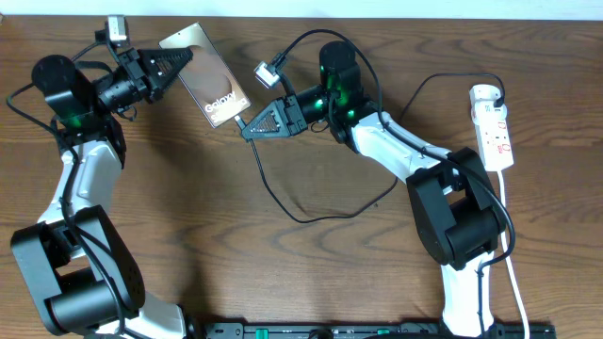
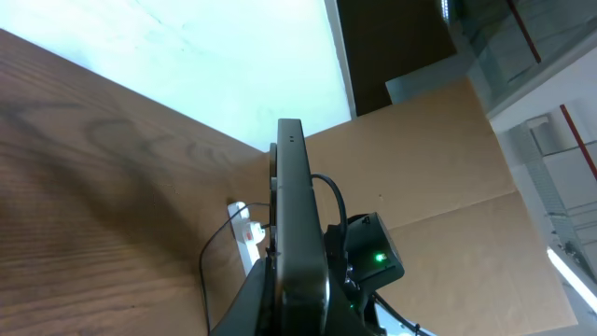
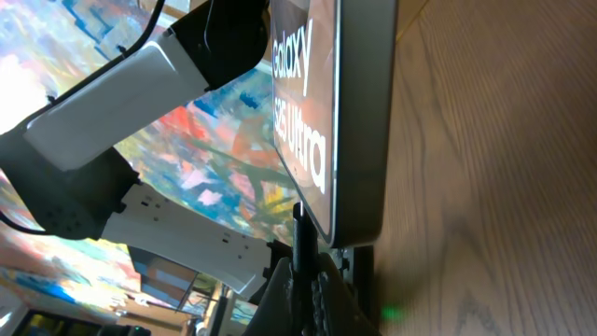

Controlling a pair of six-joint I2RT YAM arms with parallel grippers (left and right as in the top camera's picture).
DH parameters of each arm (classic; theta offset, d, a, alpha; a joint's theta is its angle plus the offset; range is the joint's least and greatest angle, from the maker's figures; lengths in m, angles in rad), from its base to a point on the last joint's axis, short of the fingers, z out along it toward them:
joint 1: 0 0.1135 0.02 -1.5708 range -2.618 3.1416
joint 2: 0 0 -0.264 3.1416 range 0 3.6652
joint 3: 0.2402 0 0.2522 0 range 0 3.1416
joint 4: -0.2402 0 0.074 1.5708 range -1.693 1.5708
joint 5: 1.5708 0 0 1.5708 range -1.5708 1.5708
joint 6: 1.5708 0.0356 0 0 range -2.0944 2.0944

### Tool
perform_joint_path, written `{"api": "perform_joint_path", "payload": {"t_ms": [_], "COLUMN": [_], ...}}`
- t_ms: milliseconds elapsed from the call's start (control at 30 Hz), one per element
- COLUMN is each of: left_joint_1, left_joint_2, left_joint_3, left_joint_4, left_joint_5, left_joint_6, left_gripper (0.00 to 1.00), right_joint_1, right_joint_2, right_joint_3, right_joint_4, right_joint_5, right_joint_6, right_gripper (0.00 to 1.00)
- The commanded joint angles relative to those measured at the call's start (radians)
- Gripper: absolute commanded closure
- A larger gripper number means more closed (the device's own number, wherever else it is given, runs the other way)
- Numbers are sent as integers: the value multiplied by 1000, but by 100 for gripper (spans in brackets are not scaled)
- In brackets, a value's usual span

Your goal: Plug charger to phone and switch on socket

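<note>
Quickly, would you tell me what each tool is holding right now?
Left tool: closed, holding the phone.
Right tool: closed, holding the charger near its plug.

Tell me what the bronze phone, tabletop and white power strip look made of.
The flat glossy bronze-brown phone: probably glass or polished metal, mirrors light. The brown tabletop: wood or laminate, grain visible, matte. The white elongated power strip: likely moulded plastic, smooth.

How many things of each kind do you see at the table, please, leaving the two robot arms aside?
Phone: 1
Black charging cable: 1
White power strip: 1
Total: 3
</note>
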Motion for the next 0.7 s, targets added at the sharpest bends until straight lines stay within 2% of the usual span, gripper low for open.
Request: {"api": "perform_joint_path", "payload": {"t_ms": [0, 667], "left_joint_1": [-11, -11], "left_joint_2": [-10, -10], "left_joint_3": [5, 5], "left_joint_4": [9, 9], "left_joint_5": [31, 17], "left_joint_6": [-19, -35], "left_gripper": [93, 93], "right_joint_1": [-1, 16], "right_joint_2": [5, 5], "right_joint_3": [7, 7], "right_joint_4": [6, 6], "right_joint_5": [25, 26], "right_joint_6": [-10, -12], "right_gripper": [99, 99]}}
